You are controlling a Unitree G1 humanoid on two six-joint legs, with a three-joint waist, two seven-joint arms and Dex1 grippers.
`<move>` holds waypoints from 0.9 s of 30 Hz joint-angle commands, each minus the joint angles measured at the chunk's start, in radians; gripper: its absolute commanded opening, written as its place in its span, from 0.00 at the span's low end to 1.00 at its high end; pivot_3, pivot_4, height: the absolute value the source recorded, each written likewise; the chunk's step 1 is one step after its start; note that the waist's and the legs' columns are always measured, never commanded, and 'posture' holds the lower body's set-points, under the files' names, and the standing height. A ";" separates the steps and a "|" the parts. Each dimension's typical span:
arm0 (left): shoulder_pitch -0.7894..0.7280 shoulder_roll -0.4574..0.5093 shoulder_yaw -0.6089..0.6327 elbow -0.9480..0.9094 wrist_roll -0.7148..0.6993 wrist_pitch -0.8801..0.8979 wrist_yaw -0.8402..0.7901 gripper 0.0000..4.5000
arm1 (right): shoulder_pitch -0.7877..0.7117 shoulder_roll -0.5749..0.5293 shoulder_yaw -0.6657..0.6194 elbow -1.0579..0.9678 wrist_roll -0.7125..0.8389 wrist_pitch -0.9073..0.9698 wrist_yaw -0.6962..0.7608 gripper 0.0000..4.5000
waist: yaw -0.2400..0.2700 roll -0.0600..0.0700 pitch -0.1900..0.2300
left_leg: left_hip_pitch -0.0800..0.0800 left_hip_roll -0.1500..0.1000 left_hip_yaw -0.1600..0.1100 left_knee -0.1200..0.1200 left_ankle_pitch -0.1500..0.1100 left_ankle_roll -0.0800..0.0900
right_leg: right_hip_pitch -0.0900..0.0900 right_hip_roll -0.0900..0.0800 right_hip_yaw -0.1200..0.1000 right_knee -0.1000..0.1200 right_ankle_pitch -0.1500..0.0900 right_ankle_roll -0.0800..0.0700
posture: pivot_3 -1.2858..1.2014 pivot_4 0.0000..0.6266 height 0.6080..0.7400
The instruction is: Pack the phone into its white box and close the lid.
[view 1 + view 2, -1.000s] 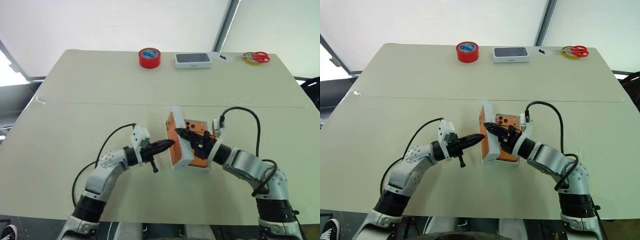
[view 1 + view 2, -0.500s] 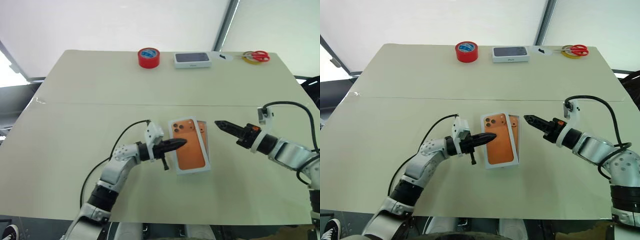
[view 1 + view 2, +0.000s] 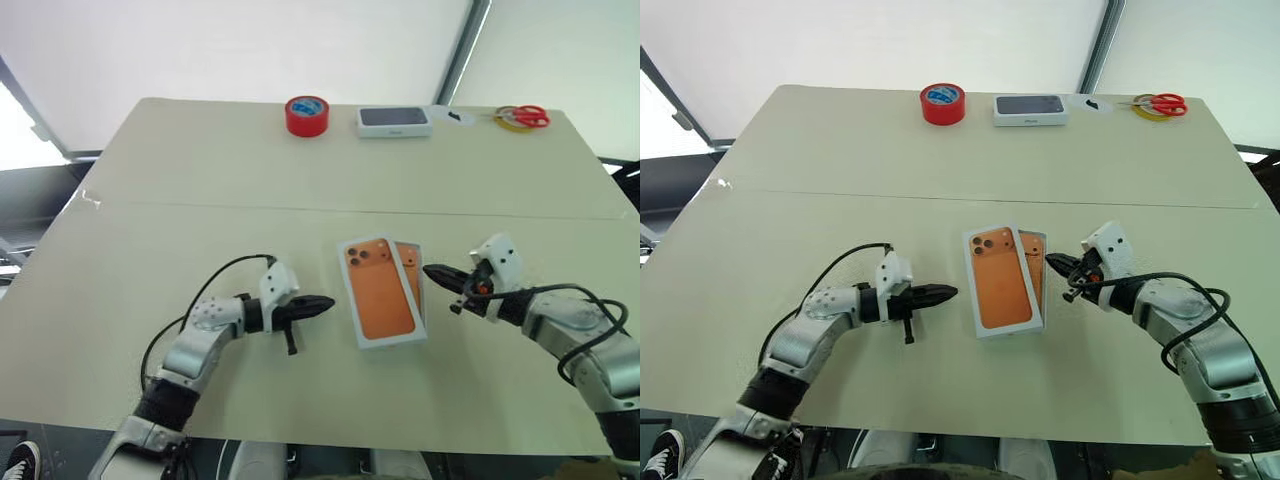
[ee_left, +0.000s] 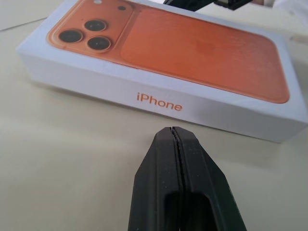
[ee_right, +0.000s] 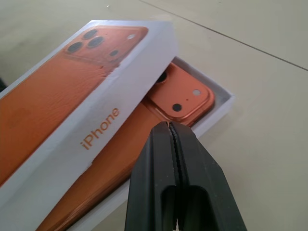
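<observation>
The lid (image 3: 380, 292), white with an orange phone picture on top, lies askew over the white box (image 5: 224, 102), shifted toward my left side. The orange phone (image 5: 181, 96) lies in the box, a strip of it with its camera lenses uncovered along the lid's right edge. My left gripper (image 3: 326, 303) is shut and empty, pointing at the lid's long left side (image 4: 163, 53) from a short gap away. My right gripper (image 3: 431, 272) is shut and empty, just right of the box and pointing at the uncovered phone (image 3: 1033, 264).
Along the table's far edge stand a red tape roll (image 3: 306, 115), a white box with a dark grey face (image 3: 394, 121), a small white piece (image 3: 455, 116) and red-handled scissors (image 3: 522, 115) on a yellow ring. A seam (image 3: 200, 207) crosses the tabletop.
The lid, upright on its edge between my grippers a second ago, now lies flat and askew on the box. My right gripper pulled back to the right and shut; the left backed off leftward.
</observation>
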 commanded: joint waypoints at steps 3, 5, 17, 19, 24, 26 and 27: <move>-0.060 -0.079 -0.016 0.051 0.010 -0.008 0.017 0.00 | 0.005 0.007 -0.012 -0.053 -0.054 -0.014 0.037 0.00 | -0.003 0.000 0.000 | 0.000 0.000 0.000 0.000 0.000 0.000 | 0.000 0.000 0.000 0.000 0.000 0.000 | 0.52 0.24 0.92; -0.076 -0.097 -0.015 0.069 0.021 -0.015 0.023 0.00 | 0.015 0.006 -0.014 -0.053 -0.080 -0.021 0.044 0.00 | -0.004 0.000 0.000 | 0.000 0.000 0.000 0.000 0.000 0.000 | -0.001 0.000 0.000 0.000 0.000 0.000 | 0.52 0.24 0.92; -0.142 -0.162 0.000 0.113 0.027 -0.018 0.064 0.00 | -0.022 0.035 -0.005 0.006 -0.212 -0.030 0.029 0.00 | -0.004 0.000 0.000 | 0.000 0.000 0.000 0.000 0.001 -0.002 | -0.001 0.001 0.000 0.001 0.000 0.000 | 0.52 0.24 0.92; -0.152 -0.170 0.004 0.120 0.028 -0.012 0.072 0.00 | -0.032 0.038 0.006 0.019 -0.246 -0.035 0.024 0.00 | -0.004 0.000 0.000 | 0.000 0.000 0.000 0.000 0.002 -0.002 | -0.001 0.001 0.000 0.001 0.000 0.000 | 0.52 0.24 0.92; -0.159 -0.175 0.006 0.130 0.033 -0.016 0.077 0.00 | -0.070 0.057 0.027 0.047 -0.301 -0.025 0.014 0.00 | -0.004 0.000 0.000 | 0.000 0.000 0.000 0.001 0.004 -0.006 | -0.001 0.002 0.000 0.001 0.000 0.000 | 0.52 0.24 0.92; -0.159 -0.175 0.006 0.130 0.034 -0.010 0.079 0.00 | -0.086 0.067 0.034 0.056 -0.314 -0.011 0.004 0.00 | -0.004 0.000 0.000 | 0.000 0.000 0.000 0.001 0.004 -0.006 | -0.001 0.002 0.000 0.001 0.000 0.000 | 0.52 0.24 0.92; -0.159 -0.174 0.005 0.129 0.036 -0.010 0.079 0.00 | -0.090 0.072 0.034 0.057 -0.316 -0.005 0.001 0.00 | -0.004 0.000 0.000 | 0.000 0.000 0.000 0.001 0.004 -0.006 | -0.001 0.002 0.000 0.001 0.000 0.000 | 0.52 0.24 0.92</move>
